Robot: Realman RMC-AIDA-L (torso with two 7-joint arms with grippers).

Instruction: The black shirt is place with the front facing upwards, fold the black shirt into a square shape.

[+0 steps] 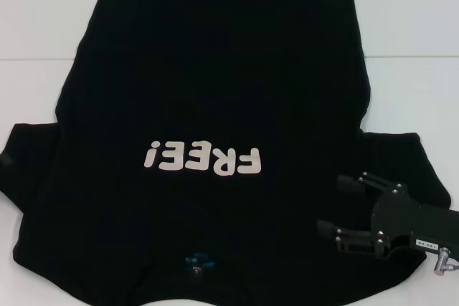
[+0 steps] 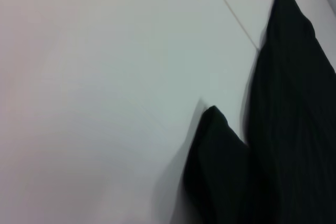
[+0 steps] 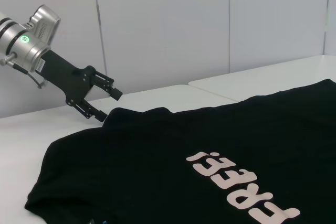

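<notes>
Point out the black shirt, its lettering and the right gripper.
Black short-sleeved shirt [image 1: 215, 69], head view, plain body cloth.
Pale block "FREE!" lettering [image 1: 203, 159], head view, middle letters.
Right gripper [image 1: 336, 206], head view, between open fingertips.

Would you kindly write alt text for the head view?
A black shirt lies flat, front up, on a white table, its "FREE!" lettering upside down. The right gripper, open, hovers over the shirt's right sleeve.

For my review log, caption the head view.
Black shirt spread flat, print up, on white table; open right gripper over its sleeve.
</notes>
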